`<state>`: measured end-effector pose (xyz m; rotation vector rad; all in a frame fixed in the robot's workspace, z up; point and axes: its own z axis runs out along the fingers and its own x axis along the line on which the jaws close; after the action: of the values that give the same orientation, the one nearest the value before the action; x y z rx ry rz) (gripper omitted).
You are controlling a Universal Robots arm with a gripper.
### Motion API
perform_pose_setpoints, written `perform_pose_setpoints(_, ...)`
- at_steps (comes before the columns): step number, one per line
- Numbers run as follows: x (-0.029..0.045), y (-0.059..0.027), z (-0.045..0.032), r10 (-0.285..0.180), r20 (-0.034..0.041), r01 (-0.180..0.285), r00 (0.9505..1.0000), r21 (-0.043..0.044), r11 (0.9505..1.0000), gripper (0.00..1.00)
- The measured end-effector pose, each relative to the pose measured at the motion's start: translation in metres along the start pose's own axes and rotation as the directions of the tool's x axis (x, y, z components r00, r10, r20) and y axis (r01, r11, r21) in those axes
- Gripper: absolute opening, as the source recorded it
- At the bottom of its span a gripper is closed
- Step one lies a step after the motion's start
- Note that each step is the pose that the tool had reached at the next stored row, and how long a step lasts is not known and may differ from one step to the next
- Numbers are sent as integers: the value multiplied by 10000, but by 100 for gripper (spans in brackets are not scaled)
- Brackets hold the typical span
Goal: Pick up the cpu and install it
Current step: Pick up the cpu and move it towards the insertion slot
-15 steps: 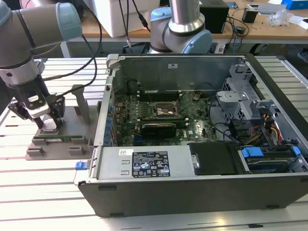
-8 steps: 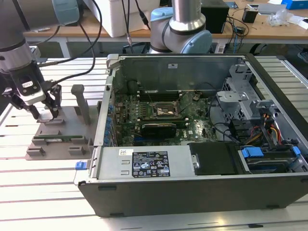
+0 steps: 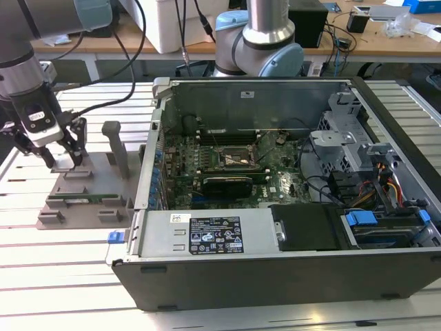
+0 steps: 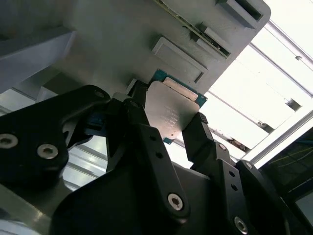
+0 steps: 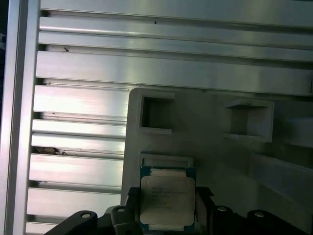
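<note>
Slotted aluminium worktop [image 3: 69,262] carries a grey fixture tray [image 3: 76,185] on the exterior view's left. An open PC case [image 3: 275,276] stands just beside the tray on the right, its motherboard [image 3: 227,176] exposed and the CPU socket [image 3: 238,157] near the board's middle. Tool [image 3: 60,153] is low over the far end of the tray, well apart from the socket, with an upright grey post [image 3: 116,148] near it. A long greenish strip, probably the memory stick [image 3: 84,198], lies in the tray closer to the camera. In the second wrist view the cpu [image 4: 171,110] sits between the black fingers [image 4: 198,134], one on each opposite edge, silver lid up and green rim showing, so the tool [image 4: 168,117] is clamped on it. In the first wrist view the cpu [image 5: 167,200] is over the tray [image 5: 220,161], just beside a shallow rectangular pocket [image 5: 166,159], with two square pockets [image 5: 156,115] further along. Can't tell whether the chip is lifted clear of the tray or touching it. A second arm's base [image 3: 258,34] stands behind the case.
</note>
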<state>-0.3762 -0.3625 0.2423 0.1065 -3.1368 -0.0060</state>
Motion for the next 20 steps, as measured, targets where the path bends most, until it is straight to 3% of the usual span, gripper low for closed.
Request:
perform_pose_setpoints(12,0,2,-86,0,0,0,10000,1,10000,54)
perform_pose_setpoints(20,0,7,-211,0,0,0,10000,9,10000,54)
